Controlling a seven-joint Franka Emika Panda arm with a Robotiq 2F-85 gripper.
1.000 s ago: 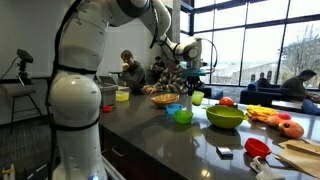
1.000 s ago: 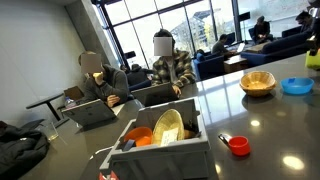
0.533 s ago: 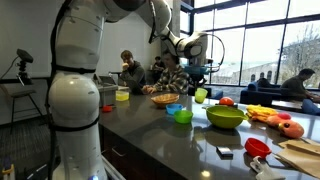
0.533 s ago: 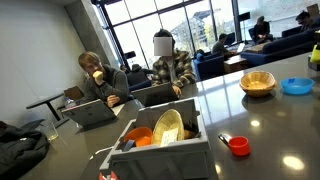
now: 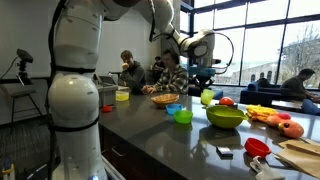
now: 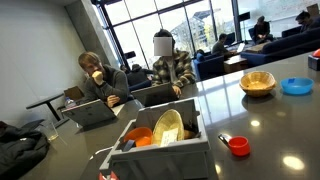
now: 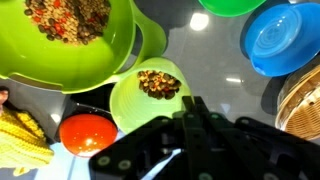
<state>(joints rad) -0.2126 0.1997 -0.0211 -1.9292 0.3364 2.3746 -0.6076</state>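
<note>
In the wrist view my gripper (image 7: 195, 103) is shut, its black fingertips pinched together on the near rim of a small lime-green cup (image 7: 140, 100) with mixed nuts in it. In an exterior view the cup (image 5: 207, 97) hangs under the gripper (image 5: 207, 88) above the dark counter. A large green bowl (image 7: 70, 45) filled with the same nut mix lies just beside the cup; it shows as the large green bowl (image 5: 226, 117) on the counter. A red tomato (image 7: 88, 132) lies close to the cup.
A blue bowl (image 7: 280, 40), a wicker basket (image 7: 305, 100) and a yellow knitted item (image 7: 20, 135) surround the cup. On the counter stand a small green bowl (image 5: 183, 116), a red bowl (image 5: 258, 147) and a grey bin (image 6: 165, 145). People sit at tables behind.
The gripper and the small green cup have shifted sideways along the counter, away from the wicker basket and toward the large green bowl. The jaws have stayed shut.
</note>
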